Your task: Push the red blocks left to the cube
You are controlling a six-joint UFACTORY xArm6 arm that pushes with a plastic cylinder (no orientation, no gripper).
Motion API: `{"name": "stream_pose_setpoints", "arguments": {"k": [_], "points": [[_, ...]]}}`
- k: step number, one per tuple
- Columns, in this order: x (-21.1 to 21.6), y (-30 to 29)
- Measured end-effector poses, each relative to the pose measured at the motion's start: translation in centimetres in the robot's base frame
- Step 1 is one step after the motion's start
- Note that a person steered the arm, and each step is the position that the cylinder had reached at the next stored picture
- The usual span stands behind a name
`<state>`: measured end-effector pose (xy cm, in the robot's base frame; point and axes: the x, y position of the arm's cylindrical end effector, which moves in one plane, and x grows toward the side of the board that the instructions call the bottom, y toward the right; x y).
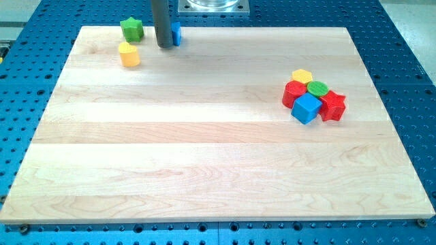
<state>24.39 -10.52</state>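
Two red blocks sit in a cluster at the view's right: one red block (293, 94) on the cluster's left and a red star-like block (334, 105) on its right. A blue cube (306, 108) lies between them at the front. A yellow hexagon block (302, 75) and a green round block (317, 88) sit behind. My tip (164, 46) is far off at the view's top left, touching or just left of a small blue block (176, 33) that the rod partly hides.
A green star-like block (131, 28) and a yellow block (129, 54) lie near the top left, just left of my tip. The wooden board (204, 150) rests on a blue perforated table.
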Motion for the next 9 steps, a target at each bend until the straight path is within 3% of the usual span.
{"name": "stream_pose_setpoints", "arguments": {"k": [1, 2, 3, 4, 6, 7, 9], "points": [[0.0, 0.4], [0.2, 5.1], [0.3, 14.6], [3.4, 26.0], [13.6, 38.3], [17.5, 37.9], [21.1, 34.3]]}}
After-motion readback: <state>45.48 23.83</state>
